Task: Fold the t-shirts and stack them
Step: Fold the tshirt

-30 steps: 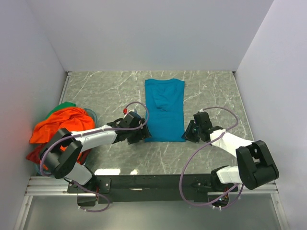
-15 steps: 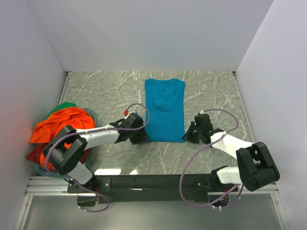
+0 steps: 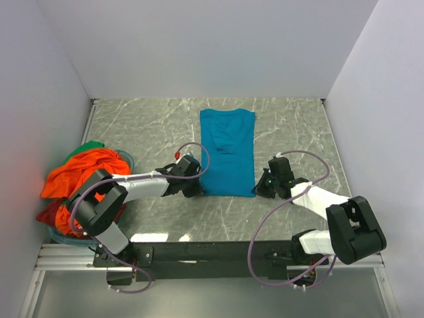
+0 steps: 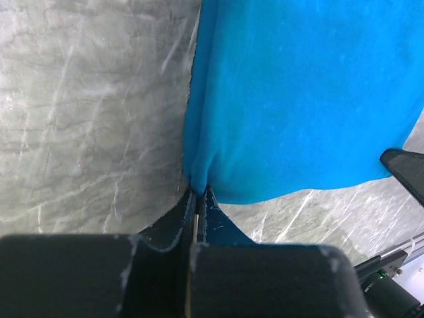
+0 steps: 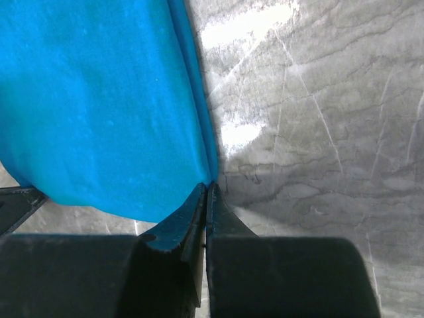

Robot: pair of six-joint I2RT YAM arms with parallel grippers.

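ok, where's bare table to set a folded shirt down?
Free: bare table far-left, between the teal shirt and left wall; far-right, shirt to right wall; near strip below the shirt's hem. Crowded: near-left corner, the shirt pile; hem corners, where left claw and right claw pinch.

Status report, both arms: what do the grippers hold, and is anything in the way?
Left gripper shut on teal t-shirt, near left corner. Right gripper shut on its near right corner. Orange t-shirt heap far left, apart.
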